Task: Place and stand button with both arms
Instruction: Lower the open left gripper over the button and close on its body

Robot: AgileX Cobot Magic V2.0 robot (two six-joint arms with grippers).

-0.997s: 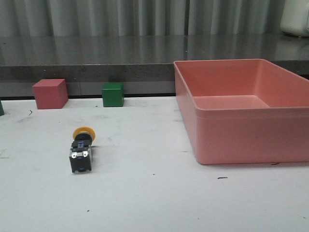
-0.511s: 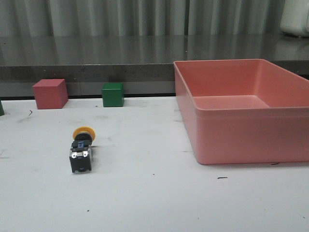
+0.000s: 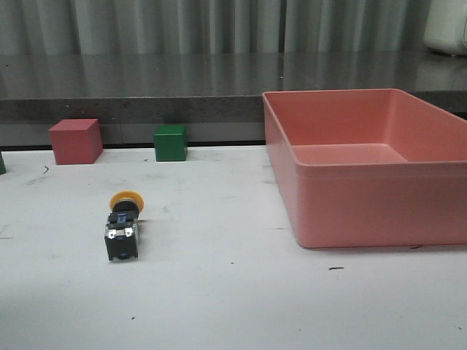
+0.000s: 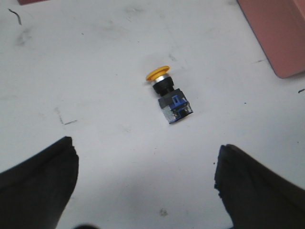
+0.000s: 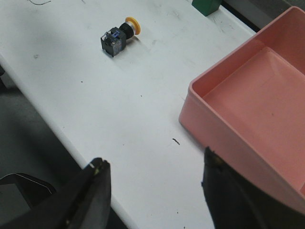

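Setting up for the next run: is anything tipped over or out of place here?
Yes: the button lies on its side on the table, yellow cap toward the cubes, instead of standing. The pink bin sits upright.

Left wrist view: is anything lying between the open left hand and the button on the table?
Nothing visible. The button lies on its side on bare white table, with only scuff marks between it and the left hand. The pink bin sits off to one side, clear of that path.
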